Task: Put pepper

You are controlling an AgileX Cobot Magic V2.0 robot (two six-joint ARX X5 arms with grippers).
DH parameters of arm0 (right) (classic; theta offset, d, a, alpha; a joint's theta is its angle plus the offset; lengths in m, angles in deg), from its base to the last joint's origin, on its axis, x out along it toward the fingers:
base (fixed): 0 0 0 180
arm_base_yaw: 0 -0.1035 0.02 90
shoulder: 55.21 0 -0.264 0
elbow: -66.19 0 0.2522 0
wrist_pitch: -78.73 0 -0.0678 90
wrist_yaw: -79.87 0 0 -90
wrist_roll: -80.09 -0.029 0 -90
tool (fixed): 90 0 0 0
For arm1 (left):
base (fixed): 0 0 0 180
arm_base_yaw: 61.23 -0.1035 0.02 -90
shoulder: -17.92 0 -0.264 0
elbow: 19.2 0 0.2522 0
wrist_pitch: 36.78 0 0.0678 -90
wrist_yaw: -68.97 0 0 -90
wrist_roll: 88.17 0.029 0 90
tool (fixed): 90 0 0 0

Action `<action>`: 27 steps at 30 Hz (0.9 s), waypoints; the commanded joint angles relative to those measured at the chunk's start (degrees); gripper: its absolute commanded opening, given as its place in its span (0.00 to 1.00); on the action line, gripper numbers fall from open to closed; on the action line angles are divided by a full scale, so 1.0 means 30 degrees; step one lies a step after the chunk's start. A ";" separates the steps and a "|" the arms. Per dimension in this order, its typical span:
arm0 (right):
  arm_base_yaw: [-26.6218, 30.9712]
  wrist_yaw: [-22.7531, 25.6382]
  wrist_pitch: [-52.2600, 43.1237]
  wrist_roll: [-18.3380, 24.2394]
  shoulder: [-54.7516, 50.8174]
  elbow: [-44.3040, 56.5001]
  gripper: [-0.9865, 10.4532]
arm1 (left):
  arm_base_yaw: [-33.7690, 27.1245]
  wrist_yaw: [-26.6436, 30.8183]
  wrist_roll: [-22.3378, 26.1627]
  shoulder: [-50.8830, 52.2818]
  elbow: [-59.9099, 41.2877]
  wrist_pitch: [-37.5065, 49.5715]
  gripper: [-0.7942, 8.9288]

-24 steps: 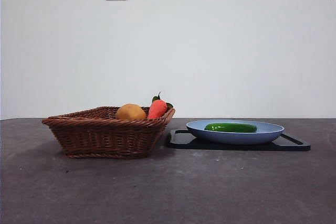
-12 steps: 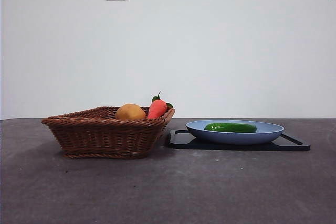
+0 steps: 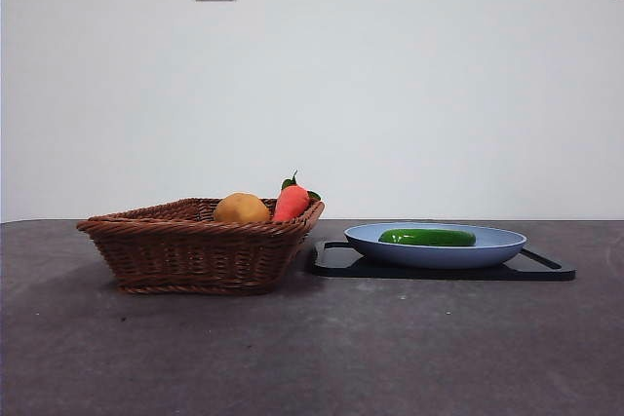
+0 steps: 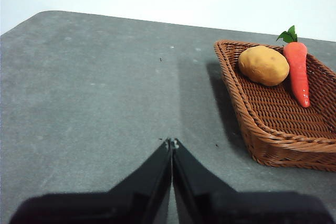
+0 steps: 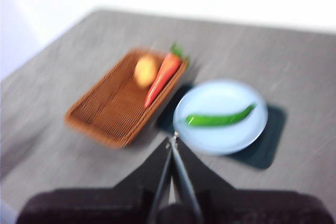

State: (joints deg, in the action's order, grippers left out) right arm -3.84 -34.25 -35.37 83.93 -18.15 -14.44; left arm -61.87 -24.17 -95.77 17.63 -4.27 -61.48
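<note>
Pepper (image 3: 427, 237) lies flat on its side in the blue plate (image 3: 497, 245), long axis running left-right across the plate in the front view. I see the plate seated on a black tray (image 3: 336, 258), right of centre on the grey table (image 3: 312, 348).

Left of the tray and just beside it stands the wicker basket (image 3: 185, 255). Inside, at its far right end, I note a round yellow-orange fruit (image 3: 242, 208) and an orange-red vegetable with green leaves (image 3: 292, 201) side by side; whether they touch I cannot tell.

Left gripper (image 4: 171, 144): jaws pressed together, tips meeting, nothing between them. It sits above bare table to the left of the basket, well apart from the pepper.

Right gripper (image 5: 171, 141): jaws pressed together, holding nothing. Its wrist picture is blurred; it looks down from high over the near side of the table, with basket, plate and pepper all below and beyond the tips.

Neither arm shows in the front view.
</note>
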 commanded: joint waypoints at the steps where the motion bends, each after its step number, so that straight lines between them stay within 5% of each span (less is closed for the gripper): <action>1: 0.0335 0.0896 -0.3402 -0.0838 -0.1800 0.2776 0.09 | -0.0058 -0.0022 -0.0102 0.0073 -0.0058 -0.0095 0.09; 13: 0.0357 0.5501 -1.4965 -0.3373 -0.8881 1.5752 0.09 | -0.0058 -0.0029 -0.0109 0.0073 -0.0058 -0.0095 0.09; 27: 0.0219 0.5741 -1.6087 -0.3570 -1.2094 2.1682 0.10 | -0.0058 -0.0029 -0.0102 0.0073 -0.0058 -0.0095 0.09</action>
State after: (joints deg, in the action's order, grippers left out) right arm -3.03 -17.33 -82.89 73.83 -54.06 50.19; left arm -61.87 -24.17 -95.77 17.63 -4.27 -61.48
